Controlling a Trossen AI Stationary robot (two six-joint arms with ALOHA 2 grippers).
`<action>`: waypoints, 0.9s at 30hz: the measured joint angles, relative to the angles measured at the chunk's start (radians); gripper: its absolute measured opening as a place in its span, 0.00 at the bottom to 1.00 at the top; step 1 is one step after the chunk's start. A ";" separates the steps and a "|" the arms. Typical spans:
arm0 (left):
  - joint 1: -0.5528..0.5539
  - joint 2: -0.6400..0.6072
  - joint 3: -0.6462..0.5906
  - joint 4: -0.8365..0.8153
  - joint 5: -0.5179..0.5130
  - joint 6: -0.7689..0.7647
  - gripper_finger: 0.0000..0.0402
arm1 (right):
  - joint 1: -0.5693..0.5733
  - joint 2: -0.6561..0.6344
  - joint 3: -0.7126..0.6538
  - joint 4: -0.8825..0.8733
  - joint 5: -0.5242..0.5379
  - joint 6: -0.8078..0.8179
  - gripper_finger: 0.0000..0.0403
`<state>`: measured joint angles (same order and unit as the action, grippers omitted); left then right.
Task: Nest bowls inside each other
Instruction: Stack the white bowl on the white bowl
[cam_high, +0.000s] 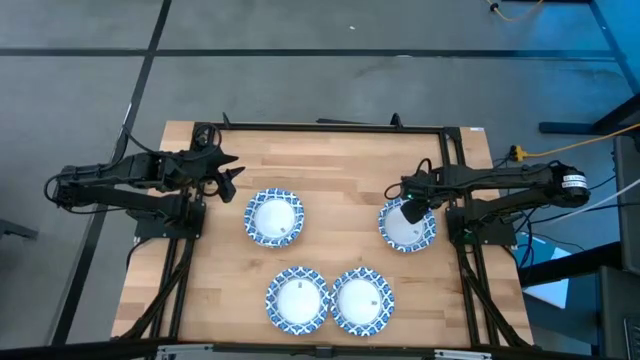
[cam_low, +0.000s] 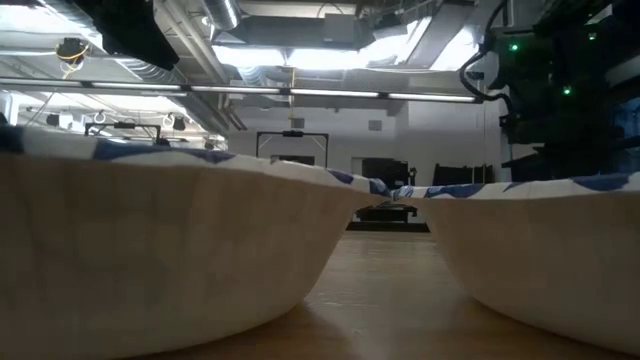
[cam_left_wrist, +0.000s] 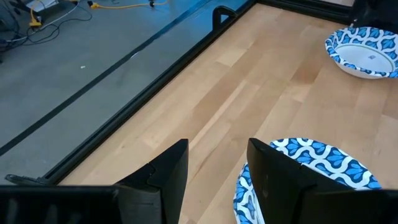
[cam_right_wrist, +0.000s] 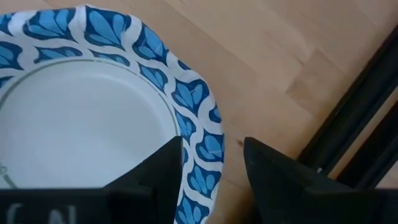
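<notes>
Four bowls, white inside with blue-and-white wavy rims, sit on their bases on the wooden table. One bowl (cam_high: 274, 217) is left of centre, one (cam_high: 407, 224) is to the right, and two (cam_high: 298, 299) (cam_high: 362, 299) stand side by side near the front edge. My right gripper (cam_high: 410, 204) (cam_right_wrist: 212, 146) is open over the right bowl's far rim (cam_right_wrist: 200, 155), with one finger above the inside and one outside; no touch shows. My left gripper (cam_high: 234, 178) (cam_left_wrist: 217, 149) is open above bare table, just far-left of the left bowl (cam_left_wrist: 314, 163).
A black frame (cam_high: 330, 127) runs along the table's far edge and down both sides, close to the right gripper (cam_right_wrist: 354, 124). The two front bowls (cam_low: 150, 240) (cam_low: 545, 255) fill the low view. Bare wood lies between the left and right bowls.
</notes>
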<state>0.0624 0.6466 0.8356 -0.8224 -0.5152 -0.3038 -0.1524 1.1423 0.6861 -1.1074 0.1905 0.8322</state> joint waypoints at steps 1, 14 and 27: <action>0.000 0.000 0.000 0.000 0.000 0.000 0.40 | 0.000 0.000 -0.001 -0.003 0.000 0.000 0.43; 0.000 0.000 0.000 0.000 -0.001 0.001 0.40 | 0.000 0.000 -0.088 0.053 -0.088 0.004 0.43; 0.000 0.000 0.000 0.000 -0.001 0.000 0.40 | 0.000 0.000 -0.116 0.098 -0.141 0.001 0.20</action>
<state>0.0622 0.6466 0.8354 -0.8223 -0.5161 -0.3035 -0.1524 1.1427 0.5697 -1.0096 0.0498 0.8330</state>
